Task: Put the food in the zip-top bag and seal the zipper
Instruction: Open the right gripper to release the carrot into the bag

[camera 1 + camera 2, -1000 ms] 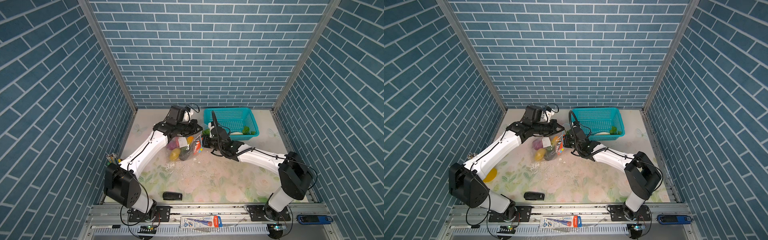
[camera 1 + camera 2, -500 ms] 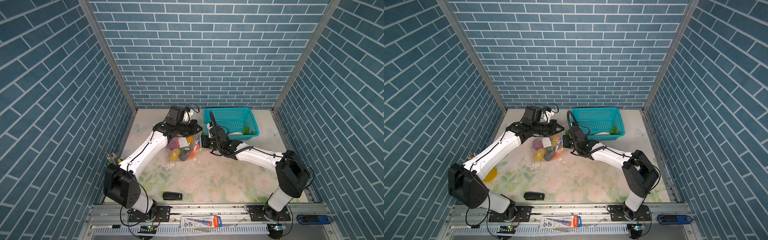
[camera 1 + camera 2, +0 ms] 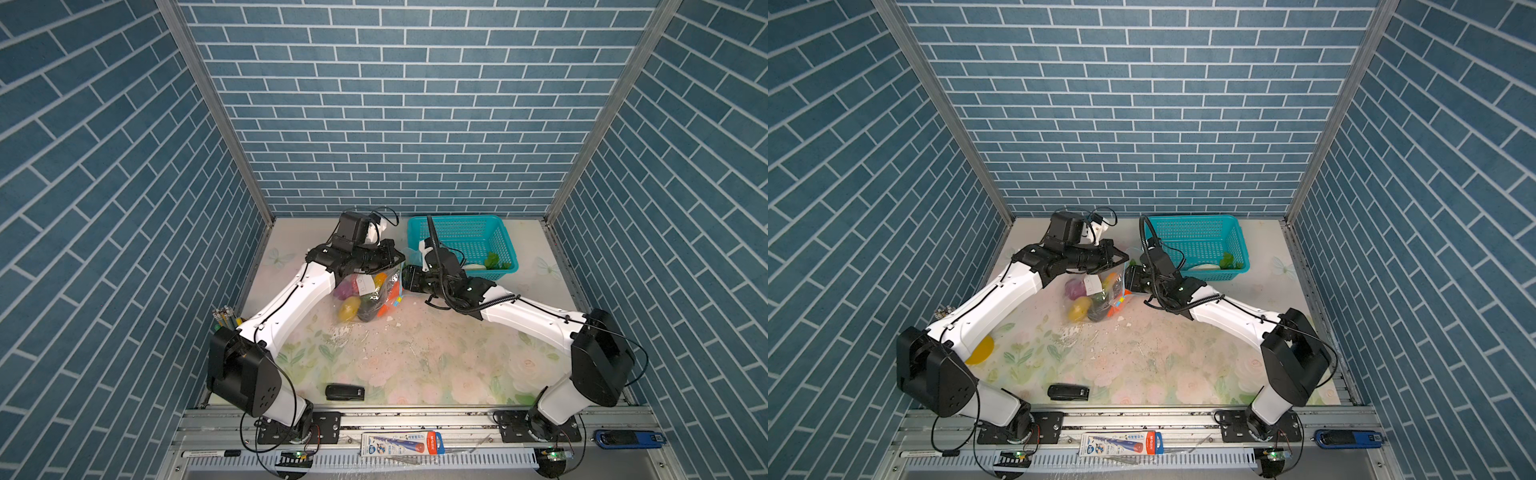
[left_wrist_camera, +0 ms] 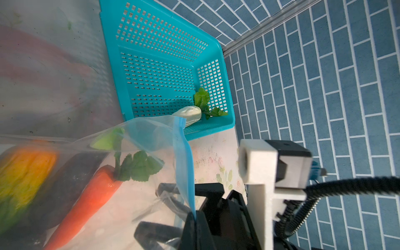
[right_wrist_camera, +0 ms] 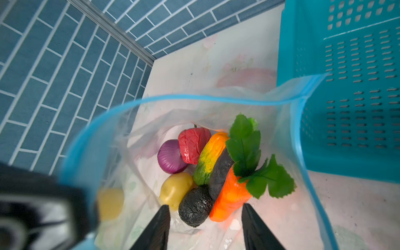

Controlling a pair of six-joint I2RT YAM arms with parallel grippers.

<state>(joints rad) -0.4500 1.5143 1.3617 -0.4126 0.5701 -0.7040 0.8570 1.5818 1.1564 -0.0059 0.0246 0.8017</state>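
Observation:
The clear zip-top bag (image 3: 370,291) hangs open between both arms. My left gripper (image 4: 195,215) is shut on its light-blue zipper (image 4: 184,164) and holds that edge up. My right gripper (image 5: 205,206) stands open over the bag's mouth, with nothing between its fingers. Inside the bag lies food: an orange carrot (image 5: 229,194) with green leaves, a purple onion (image 5: 171,157), a red piece (image 5: 193,145), a yellow potato (image 5: 175,188), a dark wrinkled piece (image 5: 195,205) and a yellow-green one (image 5: 208,160). A white radish (image 4: 188,113) with leaves lies in the basket.
The teal perforated basket (image 3: 461,237) stands at the back right, close beside the bag. A black object (image 3: 345,392) lies near the table's front edge. A cup of pencils (image 3: 224,318) stands at the left edge, and a yellow thing (image 3: 982,349) lies by the left arm.
My right gripper's jaws have spread wider and it has risen a little. The left arm has held the bag's edge still.

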